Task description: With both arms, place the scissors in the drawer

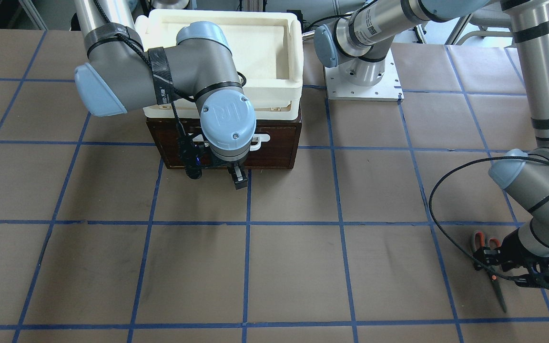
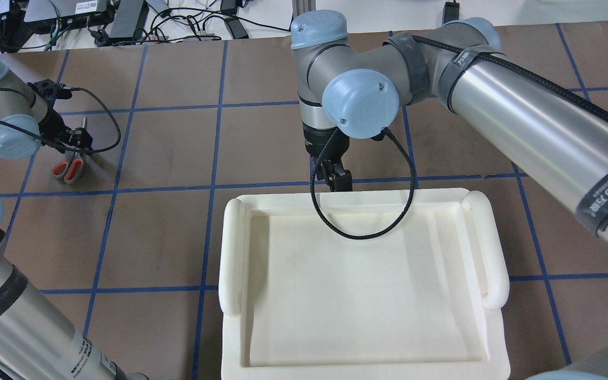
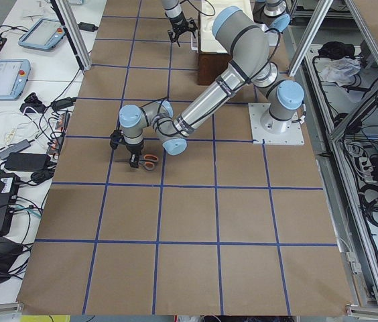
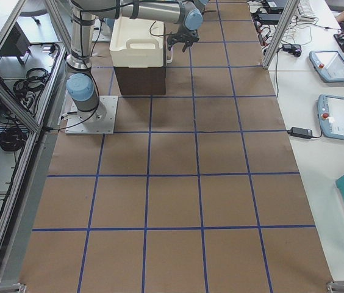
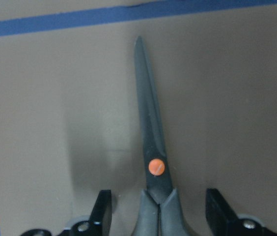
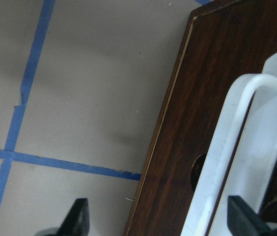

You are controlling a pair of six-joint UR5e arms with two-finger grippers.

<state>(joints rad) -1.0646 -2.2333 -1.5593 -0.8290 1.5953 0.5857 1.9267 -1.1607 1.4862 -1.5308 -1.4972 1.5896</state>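
Start of the job, judging by the layout. Straddling the scissors point(image 5: 151, 137) with the left gripper point(image 5: 159, 199), jaws spread wide, nothing clamped, blades lying flat toward the operator-side edge of the table point(image 1: 303, 267). Lining up the right gripper point(image 6: 158, 206), even wider, at the handle point(image 6: 222, 152) of the drawer point(image 1: 279, 147), sitting shut near the robot-side edge. Waiting on everything: gripping, pulling the drawer out, lifting, dropping in.

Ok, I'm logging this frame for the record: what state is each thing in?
scissors: blades closed, lying flat on the table.
drawer: looks shut.
left pincer: open, straddling the scissors.
right pincer: open, at the drawer's handle, not closed on it.
tray: empty, on top of the drawer unit.
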